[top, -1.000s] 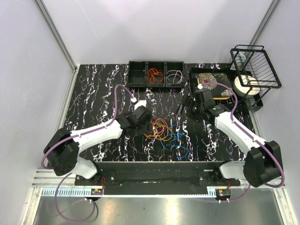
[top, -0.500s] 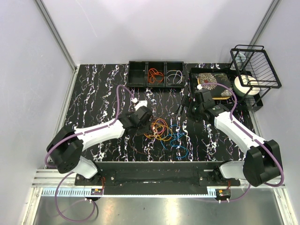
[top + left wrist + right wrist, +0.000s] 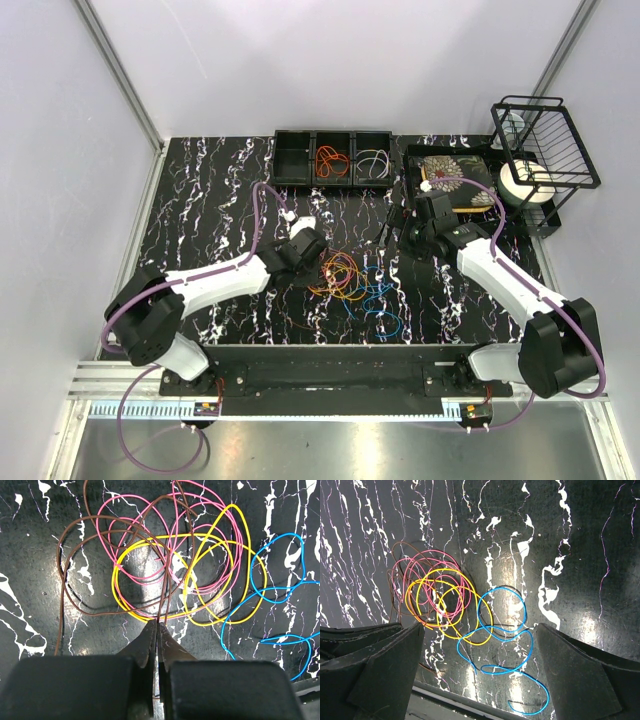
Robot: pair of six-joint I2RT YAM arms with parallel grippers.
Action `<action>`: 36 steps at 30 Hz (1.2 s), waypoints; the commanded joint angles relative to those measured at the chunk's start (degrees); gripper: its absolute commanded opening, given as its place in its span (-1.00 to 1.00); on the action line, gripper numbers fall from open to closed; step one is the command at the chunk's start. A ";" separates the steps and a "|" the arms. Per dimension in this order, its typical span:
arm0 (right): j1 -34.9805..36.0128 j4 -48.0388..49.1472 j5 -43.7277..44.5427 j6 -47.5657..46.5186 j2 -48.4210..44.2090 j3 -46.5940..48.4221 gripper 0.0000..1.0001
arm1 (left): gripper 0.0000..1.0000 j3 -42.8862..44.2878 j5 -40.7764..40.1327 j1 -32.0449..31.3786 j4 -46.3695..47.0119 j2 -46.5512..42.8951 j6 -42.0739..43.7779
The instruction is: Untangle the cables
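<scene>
The cables lie in a loose tangle on the marbled black table, about the middle and towards the near edge, between the two arms. Pink loops and yellow loops overlap on the left of the heap. A blue cable trails off to the right, and a little of it reaches nearest the arm bases.

A brown cable rings the pink ones, and two of its strands run down into the left gripper. That claw is pinched tight on it at the left edge of the heap.

The right gripper hangs over the far right side of the pile with its fingers spread wide and nothing between them.

Against the far edge sits a black tray of three compartments. The middle one holds orange loops and the right one a pale loop.

To the right of it is a patterned box, just behind the right gripper. Beyond that stand a black wire rack and a white round thing in the far right corner, well apart from the tangle.
</scene>
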 commanded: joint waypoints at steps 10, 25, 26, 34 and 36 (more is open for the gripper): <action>-0.18 0.49 -0.75 -0.49 -1.02 -0.02 1.00 | -1.00 7.39 -0.93 -0.16 -6.50 -3.30 1.93; -0.09 -1.09 0.39 0.21 -4.97 -0.37 1.00 | -1.00 54.58 -8.67 -0.07 -26.47 -8.41 22.75; -0.09 -1.35 0.56 0.30 -5.24 -0.37 0.99 | -1.00 56.78 -8.50 -0.07 -26.47 -8.76 24.50; -0.18 -1.79 1.44 0.57 -8.31 -0.55 0.99 | -1.00 47.86 -8.40 0.01 -15.25 -18.15 26.90; -0.18 -2.05 1.80 0.39 -8.93 -0.46 0.99 | -1.00 41.55 -8.85 0.01 -14.52 -20.53 25.06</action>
